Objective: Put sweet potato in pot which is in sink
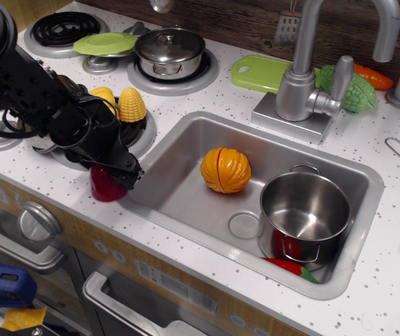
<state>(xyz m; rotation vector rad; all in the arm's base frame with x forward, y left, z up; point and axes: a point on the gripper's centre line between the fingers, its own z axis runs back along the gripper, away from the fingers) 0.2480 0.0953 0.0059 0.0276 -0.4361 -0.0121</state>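
Single view, observation.image: the small glossy dark red-magenta plastic sweet potato [105, 185] is being seen on the white speckled counter [368, 280], just beside the left rim of the rectangular stainless steel sink [185, 199], well apart from the shiny lidless steel pot with loop handles [305, 213] in the sink's right end. The black gripper [124, 173] is being held right on top of it; finger spacing cannot be told, since the toy's upper part is being covered. It is judged light, stiff and slippery, so a grip across the wide middle is being favoured. Long axis and taper direction cannot be told while it is partly hidden. The orange segmented round toy [225, 169] is being left mid-sink.
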